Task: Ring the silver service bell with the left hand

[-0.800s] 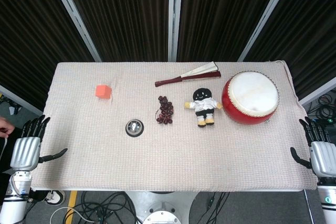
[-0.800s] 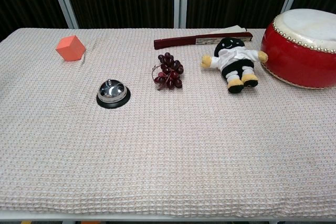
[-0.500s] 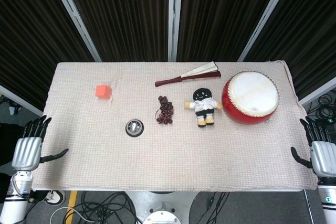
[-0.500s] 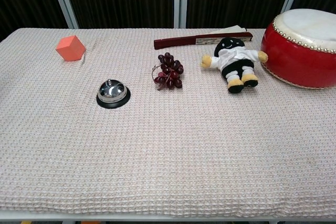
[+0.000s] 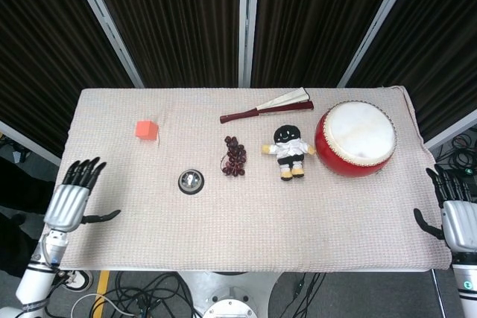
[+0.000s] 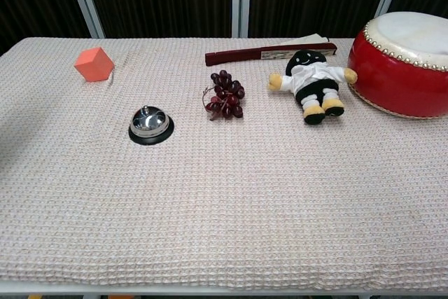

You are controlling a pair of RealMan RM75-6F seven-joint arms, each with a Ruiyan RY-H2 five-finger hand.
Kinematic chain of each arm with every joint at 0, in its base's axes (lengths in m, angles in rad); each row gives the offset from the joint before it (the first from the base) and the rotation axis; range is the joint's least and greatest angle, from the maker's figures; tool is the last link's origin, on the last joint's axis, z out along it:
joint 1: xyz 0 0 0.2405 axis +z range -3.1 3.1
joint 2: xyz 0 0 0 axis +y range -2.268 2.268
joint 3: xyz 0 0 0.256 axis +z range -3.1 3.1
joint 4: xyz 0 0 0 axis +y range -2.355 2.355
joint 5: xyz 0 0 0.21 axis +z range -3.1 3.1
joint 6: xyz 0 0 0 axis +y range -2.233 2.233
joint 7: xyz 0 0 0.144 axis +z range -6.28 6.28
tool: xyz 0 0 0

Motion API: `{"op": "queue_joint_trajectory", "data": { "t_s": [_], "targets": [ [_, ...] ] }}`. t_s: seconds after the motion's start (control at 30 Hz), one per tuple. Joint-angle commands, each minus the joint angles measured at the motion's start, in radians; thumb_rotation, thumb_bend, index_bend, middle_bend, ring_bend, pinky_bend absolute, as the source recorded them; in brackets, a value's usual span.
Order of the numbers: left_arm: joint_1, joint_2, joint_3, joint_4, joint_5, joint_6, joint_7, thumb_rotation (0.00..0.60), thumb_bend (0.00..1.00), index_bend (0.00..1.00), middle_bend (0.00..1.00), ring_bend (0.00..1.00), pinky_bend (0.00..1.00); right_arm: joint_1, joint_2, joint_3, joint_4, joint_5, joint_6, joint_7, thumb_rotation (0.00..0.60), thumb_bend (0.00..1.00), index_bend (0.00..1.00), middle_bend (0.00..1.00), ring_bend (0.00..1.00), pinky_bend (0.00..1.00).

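The silver service bell (image 5: 191, 181) (image 6: 150, 124) sits on a black base, left of the middle of the cloth-covered table (image 5: 223, 236). My left hand (image 5: 72, 200) hovers over the table's left front edge, fingers spread and holding nothing, well to the left of the bell. At the right front corner, off the table edge, my right hand (image 5: 456, 215) is open and empty. Neither hand shows in the chest view.
An orange cube (image 5: 146, 129) lies back left. A bunch of dark grapes (image 5: 234, 156), a plush doll (image 5: 288, 151), a folded fan (image 5: 268, 106) and a red drum (image 5: 355, 138) stand right of the bell.
My left hand has moved up and to the right, from beside the table's left edge to over it. The right hand has stayed where it was.
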Motion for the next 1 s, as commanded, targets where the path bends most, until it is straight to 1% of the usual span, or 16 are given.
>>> {"op": "queue_joint_trajectory", "data": {
  "t_s": [0.03, 0.13, 0.3, 0.53, 0.73, 1.0],
  "targets": [
    [-0.077, -0.055, 0.005, 0.012, 0.040, -0.084, 0.010, 0.264, 0.00, 0.01, 0.00, 0.00, 0.00, 0.002, -0.001, 0.000, -0.003, 0.005, -0.006, -0.011, 0.600, 0.27, 0.00, 0.00, 0.00, 0.00],
    [-0.138, -0.111, -0.009, 0.024, 0.057, -0.132, 0.006, 0.265, 0.00, 0.01, 0.00, 0.00, 0.00, 0.003, -0.002, 0.001, -0.001, 0.017, -0.019, -0.010, 0.600, 0.26, 0.00, 0.00, 0.00, 0.00],
    [-0.217, -0.216, -0.037, 0.069, 0.049, -0.195, -0.007, 0.263, 0.00, 0.01, 0.00, 0.00, 0.00, 0.004, -0.001, 0.004, 0.011, 0.029, -0.033, 0.001, 0.600, 0.27, 0.00, 0.00, 0.00, 0.00],
    [-0.295, -0.354, -0.043, 0.182, 0.010, -0.287, 0.011, 0.255, 0.00, 0.01, 0.00, 0.00, 0.00, 0.003, 0.000, 0.007, 0.028, 0.036, -0.037, 0.029, 0.600, 0.27, 0.00, 0.00, 0.00, 0.00],
    [-0.348, -0.426, -0.061, 0.285, -0.035, -0.353, -0.013, 0.257, 0.00, 0.01, 0.00, 0.00, 0.00, 0.006, -0.004, 0.005, 0.048, 0.034, -0.045, 0.055, 0.600, 0.27, 0.00, 0.00, 0.00, 0.00],
    [-0.392, -0.469, -0.076, 0.374, -0.064, -0.382, -0.062, 0.254, 0.00, 0.01, 0.00, 0.00, 0.00, 0.006, -0.005, 0.009, 0.061, 0.038, -0.048, 0.071, 0.600, 0.27, 0.00, 0.00, 0.00, 0.00]
  ]
}}
